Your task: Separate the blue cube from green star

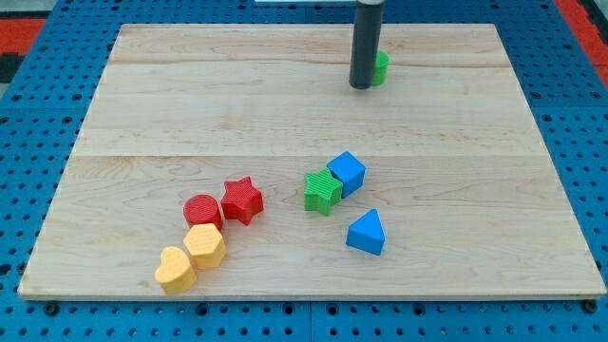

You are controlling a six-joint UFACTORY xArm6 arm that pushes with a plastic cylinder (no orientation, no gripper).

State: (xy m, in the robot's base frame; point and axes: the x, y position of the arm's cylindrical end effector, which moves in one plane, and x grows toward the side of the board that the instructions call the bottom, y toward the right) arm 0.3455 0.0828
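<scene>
The blue cube (pixel 348 173) sits right of the board's centre, touching the green star (pixel 322 192), which lies just to its lower left. My tip (pixel 362 85) is at the end of the dark rod near the view's top, far behind both blocks. It stands right next to a green block (pixel 381 68), which the rod partly hides.
A blue triangular block (pixel 367 233) lies below the cube. A red star (pixel 242 199), a red round block (pixel 202 211), a yellow hexagon (pixel 204 246) and a yellow heart (pixel 175 271) cluster at lower left. The wooden board (pixel 142 114) ends at blue pegboard.
</scene>
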